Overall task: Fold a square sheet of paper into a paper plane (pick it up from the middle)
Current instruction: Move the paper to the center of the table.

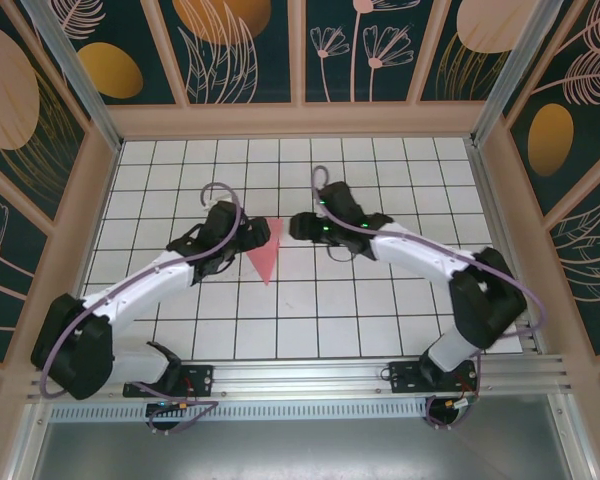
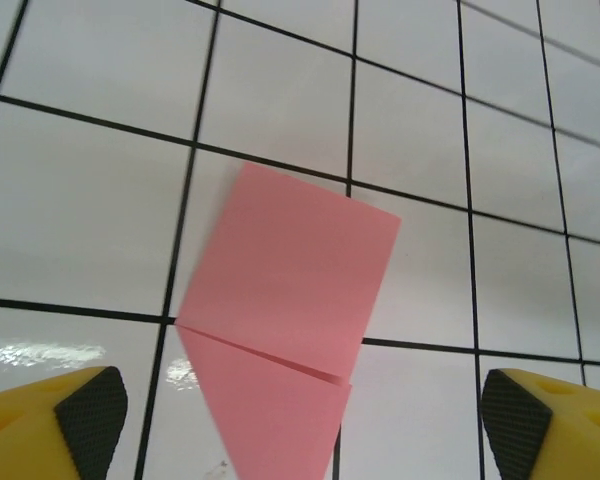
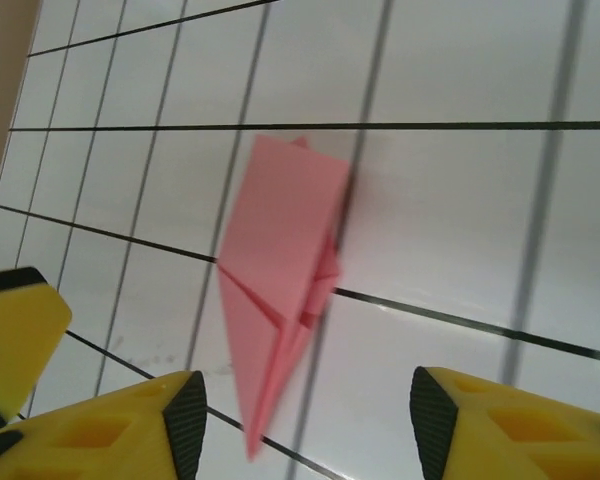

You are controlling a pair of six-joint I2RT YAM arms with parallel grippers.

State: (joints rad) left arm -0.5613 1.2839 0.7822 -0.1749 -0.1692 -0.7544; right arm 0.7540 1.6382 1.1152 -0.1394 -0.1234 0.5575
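Left jaws and right jaws apart, empty, beside folded pink paper plane (image 1: 264, 245), point nearward.

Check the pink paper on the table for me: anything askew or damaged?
Slightly askew, not damaged. The folded pink paper lies on the table. In the left wrist view its upper flap overhangs the tapered part at the right edge, leaving a small step, so the layers are not lined up. No tears visible.

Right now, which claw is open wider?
The left claw. Its yellow fingers stand far apart at the edges of its wrist view, while those of the right claw sit closer together. Neither holds the pink paper plane.
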